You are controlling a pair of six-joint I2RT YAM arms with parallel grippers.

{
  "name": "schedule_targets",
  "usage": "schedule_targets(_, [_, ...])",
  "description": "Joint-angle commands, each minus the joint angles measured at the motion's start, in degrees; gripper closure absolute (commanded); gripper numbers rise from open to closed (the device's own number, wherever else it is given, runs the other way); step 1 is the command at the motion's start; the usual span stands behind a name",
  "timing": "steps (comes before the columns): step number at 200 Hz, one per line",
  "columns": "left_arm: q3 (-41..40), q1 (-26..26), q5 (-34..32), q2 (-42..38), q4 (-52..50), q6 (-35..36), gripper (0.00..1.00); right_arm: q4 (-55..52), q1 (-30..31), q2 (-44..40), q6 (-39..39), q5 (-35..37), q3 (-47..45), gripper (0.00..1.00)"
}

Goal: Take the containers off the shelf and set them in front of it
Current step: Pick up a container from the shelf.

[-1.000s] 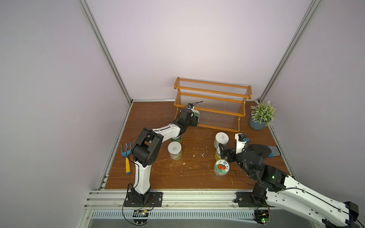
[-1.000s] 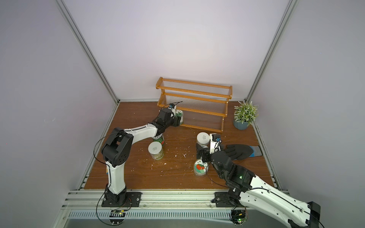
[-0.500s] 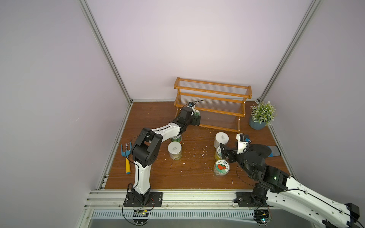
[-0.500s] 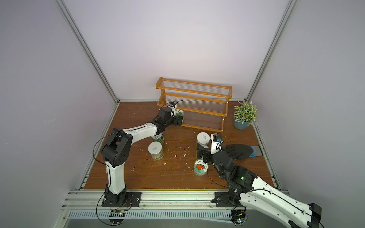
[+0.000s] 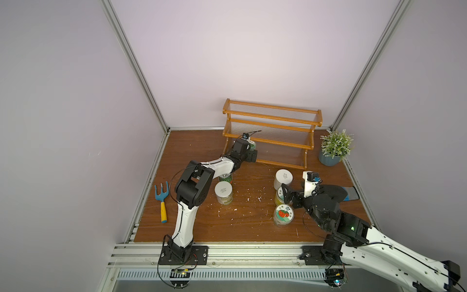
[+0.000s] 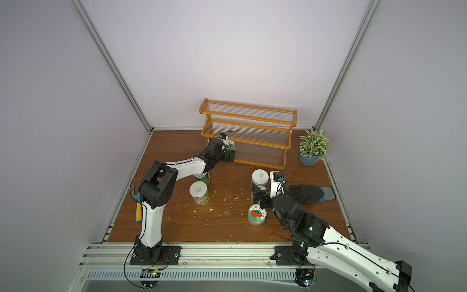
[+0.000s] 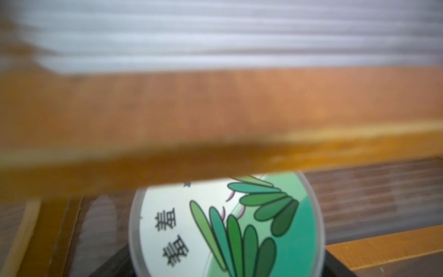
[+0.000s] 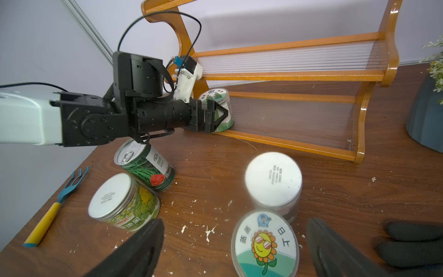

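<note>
Containers (image 5: 223, 189) stand five strong in front of the shelf (image 5: 271, 125), while the last, a leaf-lidded jar (image 8: 214, 94), sits on its lowest tier between the wide-spread jaws of the left gripper (image 8: 221, 112), not yet lifted; the right gripper (image 8: 233, 230) gapes empty before the shelf.

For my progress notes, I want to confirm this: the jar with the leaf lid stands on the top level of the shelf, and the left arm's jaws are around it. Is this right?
Not quite. The jar with the leaf lid stands on the lowest level of the shelf, not the top one, as the right wrist view shows. The left arm's jaws are around it.
</note>
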Motion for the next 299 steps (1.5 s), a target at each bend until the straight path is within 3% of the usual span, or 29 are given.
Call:
schedule_targets(1, [1.95, -0.63, -1.69, 1.06, 1.66, -1.33, 0.0, 0.31, -0.17, -0.98, 0.28, 1.45, 0.25, 0.01])
schedule_targets(19, [2.14, -0.68, -1.36, 1.5, 2.72, -1.73, 0.01, 0.31, -0.15, -1.13, 0.38, 1.44, 0.07, 0.01])
schedule_targets(79, [3.49, -0.62, -0.29, 2.84, 3.49, -1.76, 0.25, -0.3, -0.12, -1.62, 0.65, 1.49, 0.05, 0.01])
schedule_targets(112, [1.87, -0.7, 0.54, 1.08, 3.94, -1.97, 0.31, -0.56, -0.11, -2.21, 0.83, 1.52, -0.15, 0.01])
schedule_targets(265, [-8.47, -1.84, 3.24, -13.87, 1.44, -0.07, 0.32, 1.13, -0.24, -0.77, 1.08, 0.48, -0.72, 0.01])
schedule_targets(299, [-13.78, -2.35, 4.02, -18.88, 1.53, -0.09, 0.32, 1.19, -0.26, -0.99, 1.05, 0.38, -0.7, 0.01])
